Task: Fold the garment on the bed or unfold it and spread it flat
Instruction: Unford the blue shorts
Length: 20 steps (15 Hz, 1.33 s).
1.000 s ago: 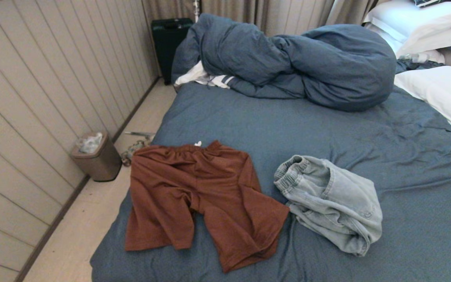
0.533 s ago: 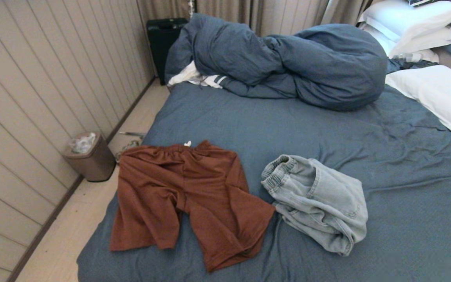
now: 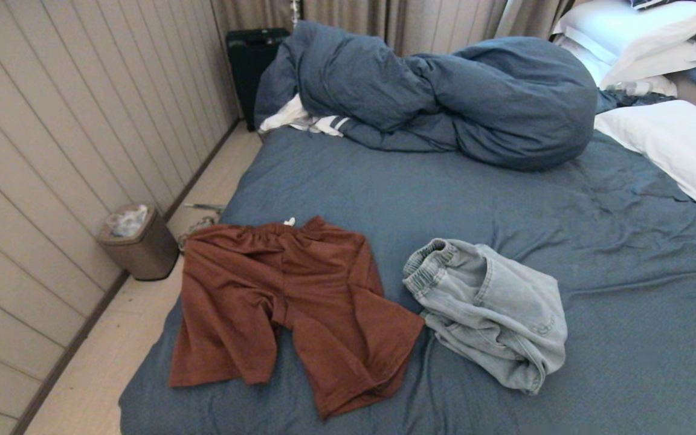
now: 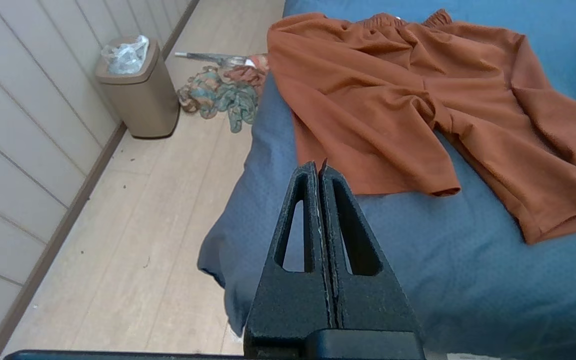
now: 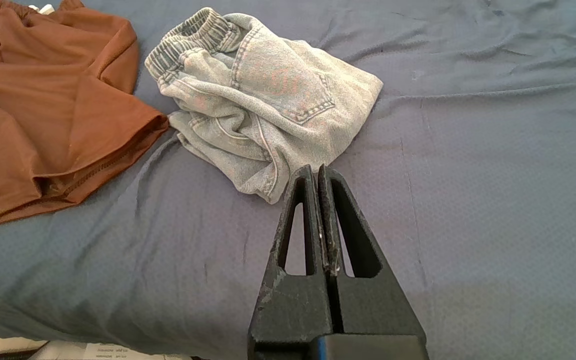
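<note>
You face the large wide bed [image 3: 384,193] covered by a wrinkled slate-blue sheet; it fills most of the head view. At its far end lies the bunched slate-blue duvet [image 3: 444,96], with white pillows [image 3: 668,139] stacked at the far right. A panelled beige wall [image 3: 52,151] runs along the left of the bed, above a strip of pale wood-look floor [image 3: 112,362].

Locate the two garments on the near part of the sheet. The rust-brown fabric shorts [image 3: 290,308] lie spread out close to the left edge of the bed, waistband away from you and both legs toward you. The pale blue denim shorts [image 3: 490,311] lie crumpled and partly folded just to the right of them, elastic waistband at the far left corner; the two garments are just beside each other at the brown leg hem.

On the floor by the wall you see a small taupe waste bin [image 3: 136,244] with a plastic liner, and a black suitcase [image 3: 251,66] stands at the far corner. A heap of patterned cloth [image 4: 220,92] lies on the floor between bin and bed.

The left pincer [image 4: 318,167] is pressed together, empty, above the left bed edge near the brown shorts. The right pincer [image 5: 316,170] is likewise pressed together, empty, above the sheet just short of the denim shorts.
</note>
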### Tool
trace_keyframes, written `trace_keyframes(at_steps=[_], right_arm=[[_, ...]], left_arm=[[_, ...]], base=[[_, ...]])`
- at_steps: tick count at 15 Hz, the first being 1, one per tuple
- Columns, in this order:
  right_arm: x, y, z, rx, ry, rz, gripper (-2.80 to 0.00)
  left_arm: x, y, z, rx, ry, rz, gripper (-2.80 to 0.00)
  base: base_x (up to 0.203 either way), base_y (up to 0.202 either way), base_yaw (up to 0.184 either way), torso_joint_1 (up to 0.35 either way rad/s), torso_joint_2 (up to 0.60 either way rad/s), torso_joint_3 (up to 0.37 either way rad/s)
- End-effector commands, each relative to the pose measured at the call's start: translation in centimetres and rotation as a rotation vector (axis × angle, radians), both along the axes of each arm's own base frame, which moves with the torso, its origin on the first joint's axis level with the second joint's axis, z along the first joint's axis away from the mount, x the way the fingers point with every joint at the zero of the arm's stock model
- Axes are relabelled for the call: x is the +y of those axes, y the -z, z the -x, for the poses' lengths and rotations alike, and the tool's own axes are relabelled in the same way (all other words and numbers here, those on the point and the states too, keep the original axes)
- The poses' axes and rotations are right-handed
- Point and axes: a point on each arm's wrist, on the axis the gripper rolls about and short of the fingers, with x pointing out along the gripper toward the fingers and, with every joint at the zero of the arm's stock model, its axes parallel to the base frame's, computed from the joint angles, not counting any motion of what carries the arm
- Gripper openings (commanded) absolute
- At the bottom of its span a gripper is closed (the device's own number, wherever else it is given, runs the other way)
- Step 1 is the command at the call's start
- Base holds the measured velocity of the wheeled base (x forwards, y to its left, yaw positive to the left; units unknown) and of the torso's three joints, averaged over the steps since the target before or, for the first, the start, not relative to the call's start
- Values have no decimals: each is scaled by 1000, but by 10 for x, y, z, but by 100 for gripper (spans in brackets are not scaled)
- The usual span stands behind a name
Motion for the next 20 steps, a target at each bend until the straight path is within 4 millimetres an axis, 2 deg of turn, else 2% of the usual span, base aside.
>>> trace_keyframes(at_steps=[1,3,6,8,10,11,13,14,15,16,18,20], right_arm=[[0,0,1,-10,-2,0,-280],[0,0,1,-12,-4,8,-280],[0,-6,2,30,-7,19,-280],[0,-44,3,64,-26,16,-280],[1,-93,-18,156,-36,-16,-280],[1,-118,-38,213,-35,-45,-280],[1,-163,-98,327,-23,-121,-280],[1,-178,-135,382,-14,-160,-280],[3,-186,-178,448,-5,-197,-280],[6,-187,-218,504,-5,-225,-280],[17,-177,-289,590,-14,-257,-280],[36,-159,-342,652,-20,-243,-280]], left_arm=[[0,0,0,1,-2,4,-280],[0,-8,3,-20,-2,0,-280],[-1,-49,8,-21,45,2,-280],[-2,-84,-8,66,98,36,-280],[-4,-118,-42,182,157,96,-280],[-5,-132,-65,248,187,134,-280],[-14,-152,-119,387,278,216,-280],[-27,-156,-141,450,342,236,-280],[-50,-157,-156,496,432,229,-280],[-77,-155,-170,533,494,209,-280],[-127,-143,-202,548,512,182,-280],[-161,-135,-228,522,492,190,-280]], base=[[0,0,0,0,0,0],[0,0,0,0,0,0],[0,0,0,0,0,0],[0,0,0,0,0,0],[0,0,0,0,0,0],[0,0,0,0,0,0],[0,0,0,0,0,0],[0,0,0,0,0,0],[0,0,0,0,0,0],[0,0,0,0,0,0],[0,0,0,0,0,0],[0,0,0,0,0,0]])
